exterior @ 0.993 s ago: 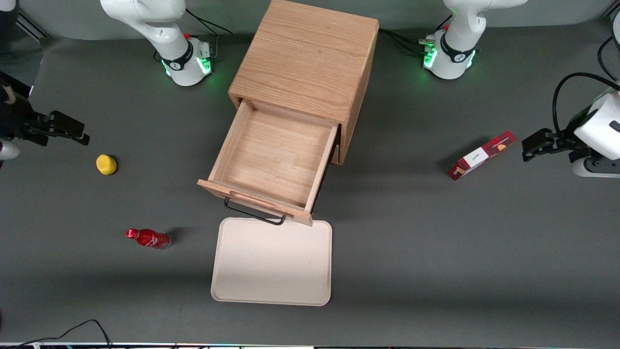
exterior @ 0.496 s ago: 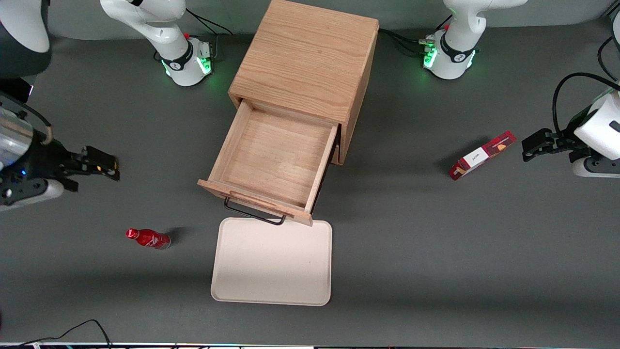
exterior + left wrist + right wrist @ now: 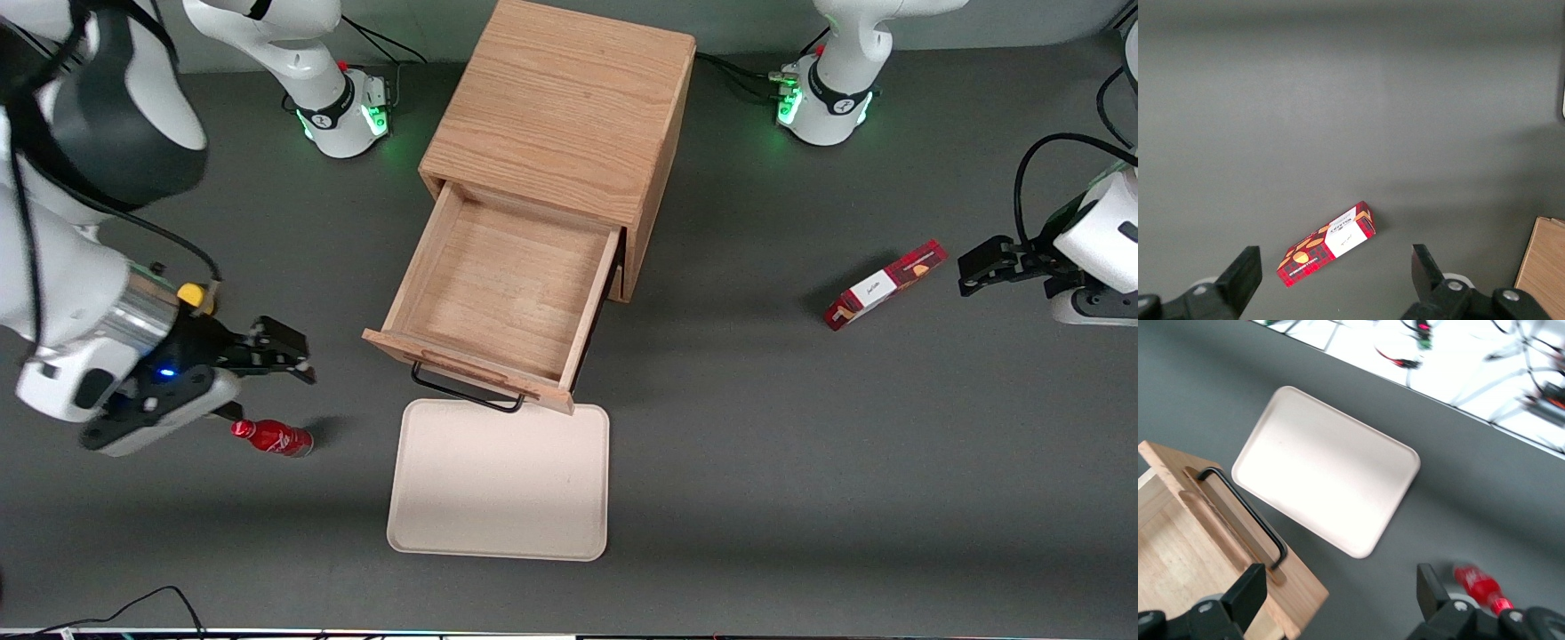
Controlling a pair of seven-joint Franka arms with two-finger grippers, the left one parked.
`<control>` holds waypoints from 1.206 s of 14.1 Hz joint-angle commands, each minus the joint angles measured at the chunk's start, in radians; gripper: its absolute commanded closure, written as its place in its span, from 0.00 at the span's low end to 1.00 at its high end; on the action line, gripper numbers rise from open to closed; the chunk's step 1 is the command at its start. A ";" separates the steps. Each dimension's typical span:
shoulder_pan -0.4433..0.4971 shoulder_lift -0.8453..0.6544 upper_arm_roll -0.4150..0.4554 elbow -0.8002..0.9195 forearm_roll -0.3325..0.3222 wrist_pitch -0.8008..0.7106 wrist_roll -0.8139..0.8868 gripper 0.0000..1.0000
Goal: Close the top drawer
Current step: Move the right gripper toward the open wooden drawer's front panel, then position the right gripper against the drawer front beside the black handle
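The top drawer (image 3: pixel 502 293) of the wooden cabinet (image 3: pixel 560 107) stands pulled out and empty, its front panel with the black wire handle (image 3: pixel 464 391) nearest the front camera. My gripper (image 3: pixel 289 351) is open and empty, above the table beside the drawer's front corner, toward the working arm's end. In the right wrist view the drawer front (image 3: pixel 1238 540) and its handle (image 3: pixel 1248 513) show by the left finger.
A cream tray (image 3: pixel 500 480) lies in front of the drawer, also in the right wrist view (image 3: pixel 1325 470). A red bottle (image 3: pixel 271 437) lies under my wrist (image 3: pixel 1478 587). A yellow object (image 3: pixel 194 293) peeks by my arm. A red box (image 3: pixel 883 284) lies toward the parked arm.
My arm has swung in from the table's end toward the drawer's front corner and nearer the front camera. It now covers part of the yellow object. The drawer has not moved.
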 commanded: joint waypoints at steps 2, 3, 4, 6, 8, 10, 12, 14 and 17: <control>0.056 0.103 0.032 0.059 0.006 0.025 -0.097 0.00; 0.042 0.144 0.075 0.074 0.006 0.025 -0.112 0.00; 0.038 0.179 0.100 0.088 0.006 0.025 -0.137 0.00; 0.053 0.238 0.104 0.116 0.006 0.025 -0.174 0.00; 0.062 0.281 0.107 0.134 0.004 0.030 -0.176 0.00; 0.065 0.293 0.107 0.133 0.004 0.033 -0.174 0.00; 0.071 0.298 0.106 0.130 0.004 0.031 -0.174 0.00; 0.071 0.307 0.106 0.125 0.004 0.031 -0.176 0.00; 0.079 0.312 0.106 0.118 0.001 0.031 -0.176 0.00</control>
